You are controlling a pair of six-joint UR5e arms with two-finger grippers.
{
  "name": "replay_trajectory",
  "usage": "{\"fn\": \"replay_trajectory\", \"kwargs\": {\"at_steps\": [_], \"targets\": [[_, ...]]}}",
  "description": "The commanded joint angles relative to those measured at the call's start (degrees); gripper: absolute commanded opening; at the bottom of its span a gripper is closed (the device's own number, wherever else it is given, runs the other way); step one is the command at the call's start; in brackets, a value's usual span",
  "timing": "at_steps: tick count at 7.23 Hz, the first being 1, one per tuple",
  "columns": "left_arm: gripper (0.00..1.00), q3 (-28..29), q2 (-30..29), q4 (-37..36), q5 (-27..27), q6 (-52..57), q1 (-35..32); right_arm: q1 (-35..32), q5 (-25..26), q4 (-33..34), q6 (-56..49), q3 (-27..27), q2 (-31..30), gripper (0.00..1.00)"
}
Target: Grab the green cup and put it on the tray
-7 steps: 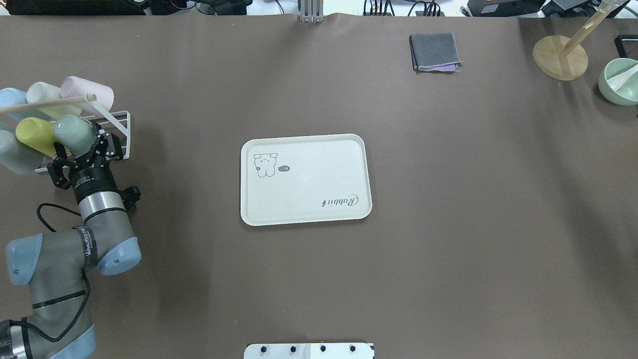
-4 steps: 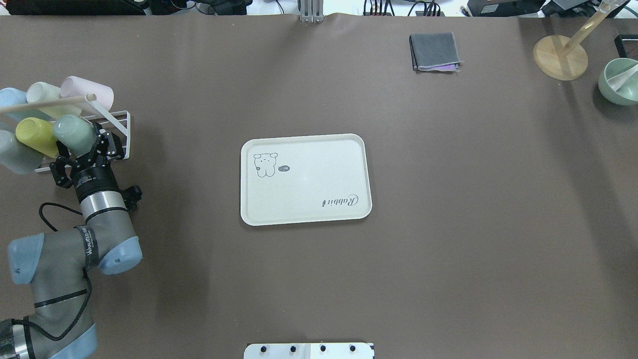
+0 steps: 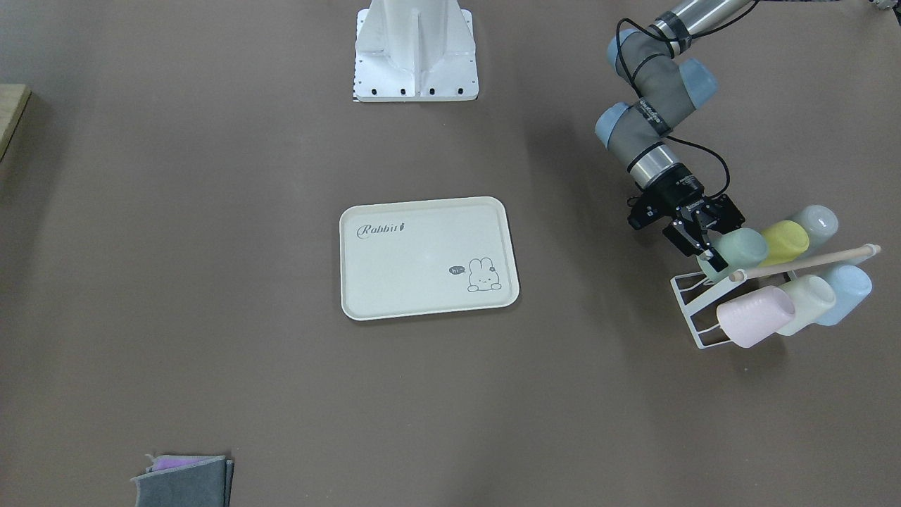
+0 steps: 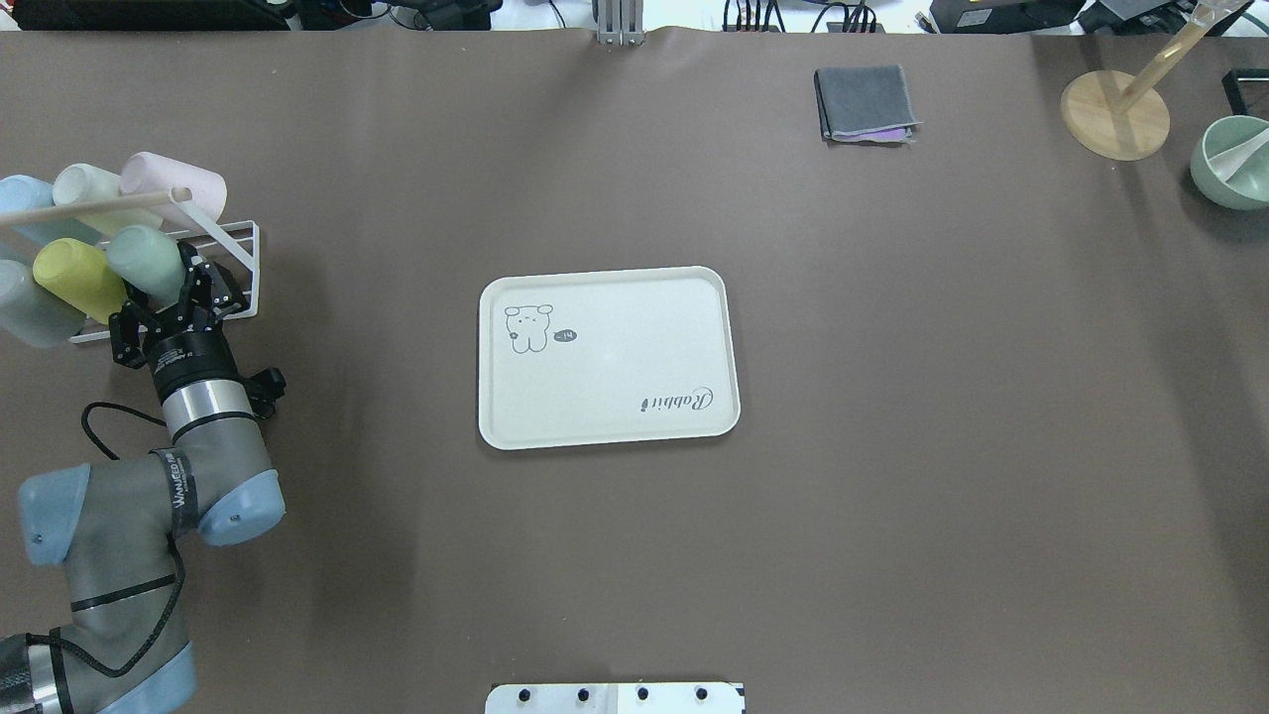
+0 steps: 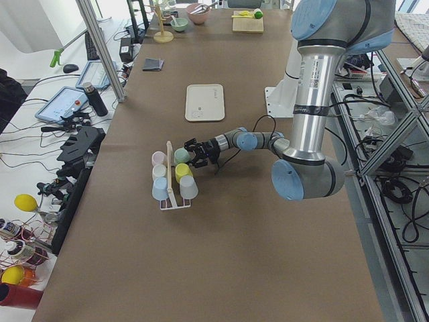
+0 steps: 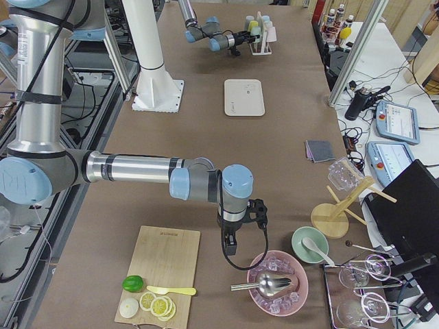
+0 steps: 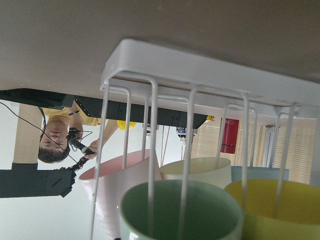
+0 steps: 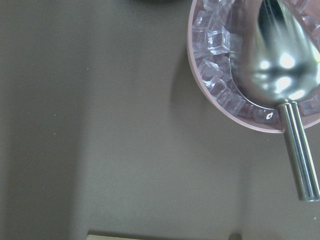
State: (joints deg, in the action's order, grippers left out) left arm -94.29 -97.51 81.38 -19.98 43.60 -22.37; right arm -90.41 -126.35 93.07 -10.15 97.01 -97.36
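At green cup (image 4: pixel 144 260): left gripper (image 4: pixel 165 294) spread | right gripper (image 6: pixel 230 242) cannot tell | 6 cups (image 4: pixel 67 273) racked

Counts by kind, placed against the tray

One tray (image 3: pixel 415 267) is counted. One wire rack (image 7: pixel 210 70), well apart from the tray, is loaded with six: one green cup (image 3: pixel 742 248), one yellow cup (image 3: pixel 783 241), one grey cup (image 3: pixel 815 222), one pink cup (image 3: pixel 752 318), one whitish-green cup (image 3: pixel 806 303) and one blue cup (image 3: pixel 848 285). One folded cloth (image 3: pixel 183 482) is seen, also well apart from the tray.

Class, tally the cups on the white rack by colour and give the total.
green cup: 1
yellow cup: 1
grey cup: 1
pink cup: 1
pale whitish-green cup: 1
blue cup: 1
Total: 6
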Motion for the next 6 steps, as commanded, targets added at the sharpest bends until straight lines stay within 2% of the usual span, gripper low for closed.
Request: {"fn": "replay_trajectory", "kwargs": {"at_steps": [1, 3, 4, 6], "targets": [[0.15, -0.3, 0.2, 1.2, -0.1, 0.3, 0.0, 0.0, -0.4, 0.0, 1.0, -0.9, 0.5, 1.0], [0.11, -1.9, 0.3, 1.5, 0.0, 2.8, -0.1, 0.0, -6.1, 0.4, 1.9, -1.2, 0.5, 1.0], [0.11, -2.0, 0.6, 3.1, 0.0, 4.4, -0.2, 0.0, -8.8, 0.4, 6.1, -0.9, 0.5, 1.0], [0.11, -3.5, 1.0, 3.3, 0.0, 6.1, -0.8, 0.0, -9.4, -0.1, 7.1, -0.9, 0.4, 1.0]]}}
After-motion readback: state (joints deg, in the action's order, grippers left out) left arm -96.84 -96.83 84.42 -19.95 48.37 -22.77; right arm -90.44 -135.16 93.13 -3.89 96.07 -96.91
